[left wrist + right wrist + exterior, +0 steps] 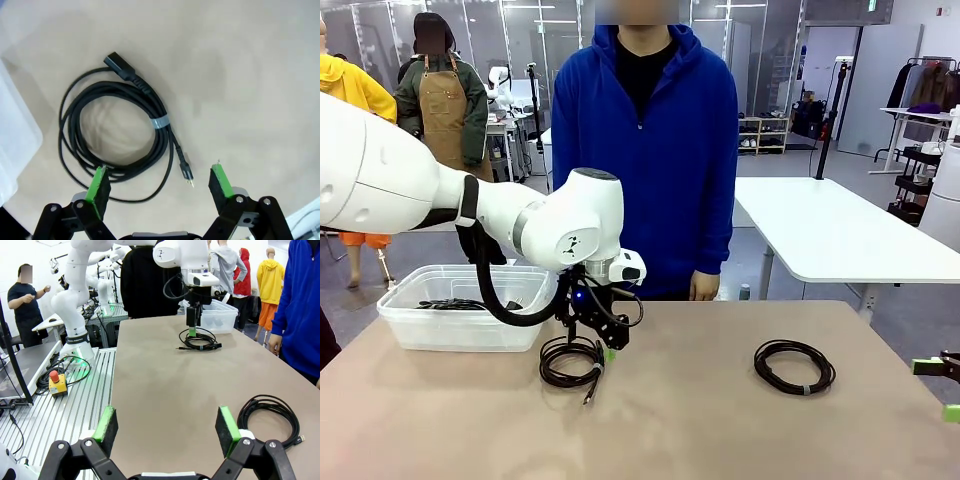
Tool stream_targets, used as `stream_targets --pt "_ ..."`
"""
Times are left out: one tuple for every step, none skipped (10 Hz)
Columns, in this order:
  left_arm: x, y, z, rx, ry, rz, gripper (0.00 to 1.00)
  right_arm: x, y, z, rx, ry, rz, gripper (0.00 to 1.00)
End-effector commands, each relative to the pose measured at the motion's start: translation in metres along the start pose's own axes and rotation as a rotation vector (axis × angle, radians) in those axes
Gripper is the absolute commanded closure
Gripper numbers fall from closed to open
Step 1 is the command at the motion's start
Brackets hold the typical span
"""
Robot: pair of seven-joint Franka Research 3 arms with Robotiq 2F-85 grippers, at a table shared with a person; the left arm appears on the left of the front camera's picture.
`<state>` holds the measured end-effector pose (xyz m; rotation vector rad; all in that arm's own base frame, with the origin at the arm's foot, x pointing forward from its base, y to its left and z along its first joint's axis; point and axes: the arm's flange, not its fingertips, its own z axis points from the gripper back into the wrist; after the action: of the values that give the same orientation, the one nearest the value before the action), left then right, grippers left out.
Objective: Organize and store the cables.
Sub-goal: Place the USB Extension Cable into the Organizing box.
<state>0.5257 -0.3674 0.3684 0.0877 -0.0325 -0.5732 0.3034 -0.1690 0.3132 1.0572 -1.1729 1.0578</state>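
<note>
One coiled black cable [570, 361] lies on the table beside the bin, a grey band around it and a plug end pointing toward me. My left gripper [596, 345] hangs open just above it; in the left wrist view the coil [115, 127] lies ahead and left of the open gripper [160, 182], its left pad over the coil's rim. A second coiled cable [794, 366] lies at the table's right. My right gripper [938, 390] stays open at the right edge, and in its own view that cable [271, 415] sits just right of the open gripper [167, 426].
A clear plastic bin [420, 325] stands at the table's left with another black cable [455, 303] inside. A person in a blue hoodie [645, 150] stands at the far edge. In the right wrist view the table edge borders a slatted metal workbench [95, 390].
</note>
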Motion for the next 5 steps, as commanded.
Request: stream_targets --pt "0.007 0.005 -0.009 -0.075 -0.022 0.076 0.00 0.004 -0.002 -0.001 -0.009 -0.008 -0.024 0.00" --pt "0.007 0.008 -0.014 -0.085 -0.022 0.079 0.00 0.004 -0.002 -0.001 -0.009 -0.008 -0.024 0.00" --pt "0.008 0.009 -0.019 -0.115 -0.035 0.087 0.00 0.004 -0.002 -0.001 -0.009 -0.008 -0.024 0.00" --pt "0.010 0.011 -0.029 -0.129 -0.047 0.097 0.00 0.004 -0.002 -0.001 -0.009 -0.008 -0.024 0.00" --pt "0.012 0.013 -0.036 -0.144 -0.066 0.117 0.00 0.004 -0.002 -0.001 -0.009 -0.008 -0.024 0.00"
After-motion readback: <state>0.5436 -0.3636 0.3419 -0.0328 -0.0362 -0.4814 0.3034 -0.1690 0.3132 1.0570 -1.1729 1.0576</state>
